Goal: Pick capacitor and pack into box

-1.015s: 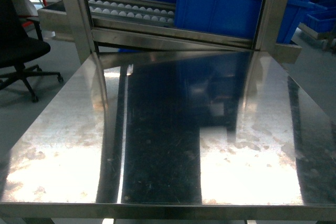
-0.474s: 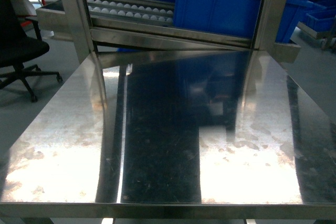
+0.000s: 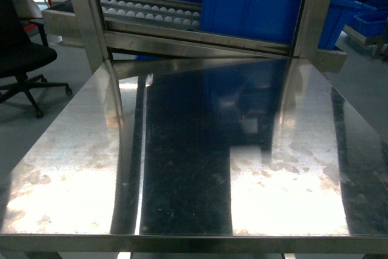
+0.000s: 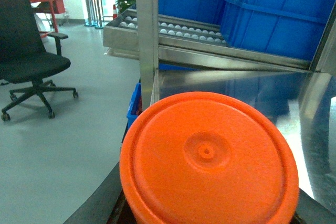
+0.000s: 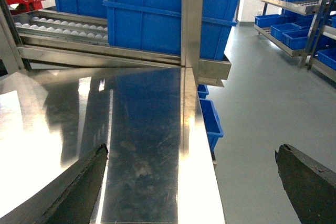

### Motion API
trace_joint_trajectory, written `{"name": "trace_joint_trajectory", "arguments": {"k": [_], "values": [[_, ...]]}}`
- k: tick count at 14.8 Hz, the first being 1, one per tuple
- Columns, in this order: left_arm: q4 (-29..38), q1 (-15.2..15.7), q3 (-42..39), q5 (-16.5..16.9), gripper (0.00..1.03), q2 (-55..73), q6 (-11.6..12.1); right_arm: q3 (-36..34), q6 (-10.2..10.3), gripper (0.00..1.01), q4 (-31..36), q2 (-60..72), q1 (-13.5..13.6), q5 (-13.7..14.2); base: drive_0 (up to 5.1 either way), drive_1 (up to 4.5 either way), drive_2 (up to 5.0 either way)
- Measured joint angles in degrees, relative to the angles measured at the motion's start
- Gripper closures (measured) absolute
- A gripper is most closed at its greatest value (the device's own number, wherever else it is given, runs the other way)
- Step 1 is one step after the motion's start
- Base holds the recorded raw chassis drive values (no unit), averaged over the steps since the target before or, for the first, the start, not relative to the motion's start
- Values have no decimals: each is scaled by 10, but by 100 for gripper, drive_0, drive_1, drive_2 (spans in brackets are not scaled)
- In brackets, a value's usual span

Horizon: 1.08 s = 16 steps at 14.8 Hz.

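The capacitor (image 4: pixel 209 156) fills the lower half of the left wrist view. It is a bright orange cylinder seen end-on, with a round face and a small dimple in the middle. It sits in my left gripper (image 4: pixel 209 214), which is shut on it. Only dark edges of the fingers (image 4: pixel 102 203) show beside it. My right gripper (image 5: pixel 191 182) is open and holds nothing. Its dark fingertips (image 5: pixel 84 182) stand wide apart over the right edge of the steel table (image 5: pixel 142 129). The box is out of view. Neither gripper shows in the head view.
The steel table (image 3: pixel 194 168) is bare and shiny. Behind it a steel frame holds a roller rack (image 3: pixel 151 13) and blue bins (image 3: pixel 260 4). A black office chair (image 3: pixel 21 59) stands on the floor at left. More blue bins (image 5: pixel 210 121) sit low beside the table's right edge.
The head view shifted very slightly a second ago. Nothing on the table has changed since.
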Motion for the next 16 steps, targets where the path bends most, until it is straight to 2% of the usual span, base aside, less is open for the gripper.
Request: {"name": "trace_joint_trajectory", "arguments": {"k": [16], "values": [[0,0,0,0,59,0,0,0,0,3,1,0,0,0,0,0,0]]}}
